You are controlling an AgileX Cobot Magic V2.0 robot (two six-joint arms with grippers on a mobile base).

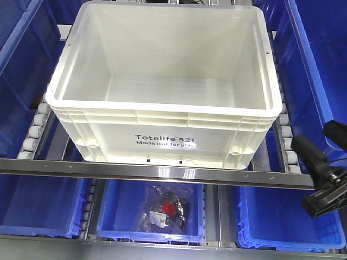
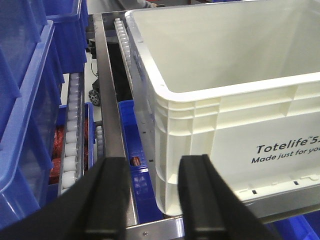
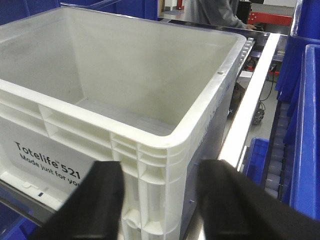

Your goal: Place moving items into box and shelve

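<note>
A: What's nearest?
B: Below the metal rail (image 1: 162, 172), a blue bin (image 1: 152, 214) holding a bagged item (image 1: 165, 208).
A: And the grippers?
B: Left gripper (image 2: 150, 200) has its jaws wide apart, just in front of the crate's left corner. Right gripper (image 3: 160, 200) likewise, jaws wide, at the right corner.
A: The white Totelife crate (image 1: 162, 81)?
B: On the roller shelf (image 1: 32, 135), open and empty, blue bins either side

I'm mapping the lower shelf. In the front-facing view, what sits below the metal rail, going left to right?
Left blue bin → middle blue bin holding a plastic-wrapped packet → right blue bin → right end effector.
</note>
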